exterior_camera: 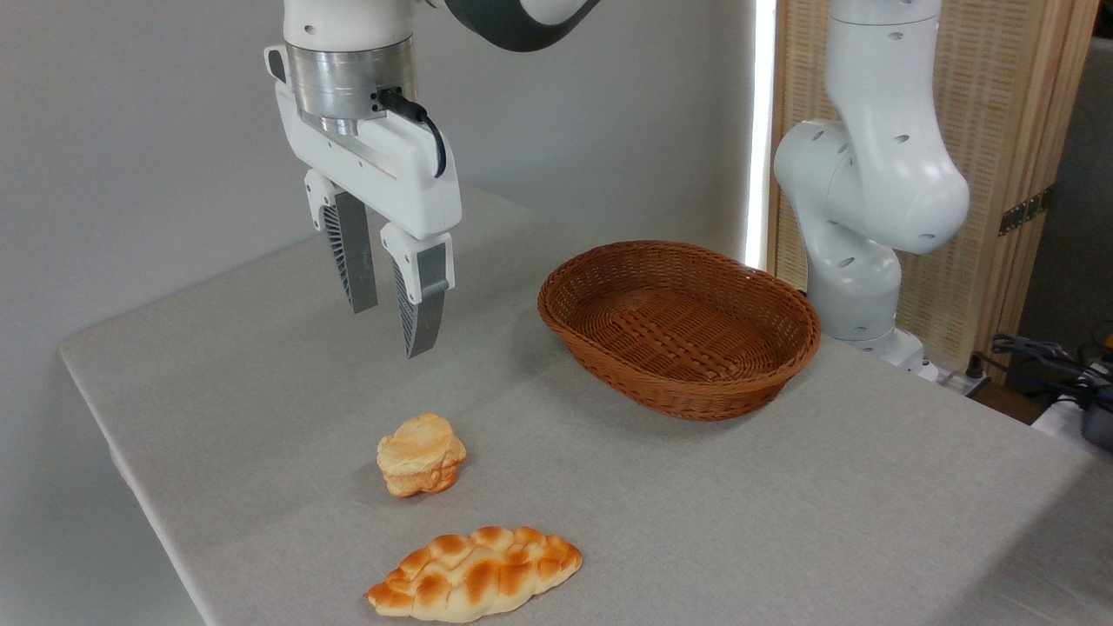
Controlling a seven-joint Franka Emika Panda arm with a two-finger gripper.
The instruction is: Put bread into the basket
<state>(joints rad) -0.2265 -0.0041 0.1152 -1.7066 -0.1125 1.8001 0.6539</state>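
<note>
The bread (421, 455), a small chunky roll with a pale cream top and golden-orange lumpy edges, lies on the grey table (261, 391) near the front. My gripper (393, 329) hangs in the air above and behind it, fingers pointing down, open, with nothing between them. The basket (679, 325), an oval brown wicker one with low sides, stands to the right of the gripper and holds nothing.
A longer braided golden-brown loaf (474, 574) lies at the table's front edge, just in front of the roll. The arm's white base (861, 226) rises behind the basket at the right. The table's left edge (113, 435) runs diagonally.
</note>
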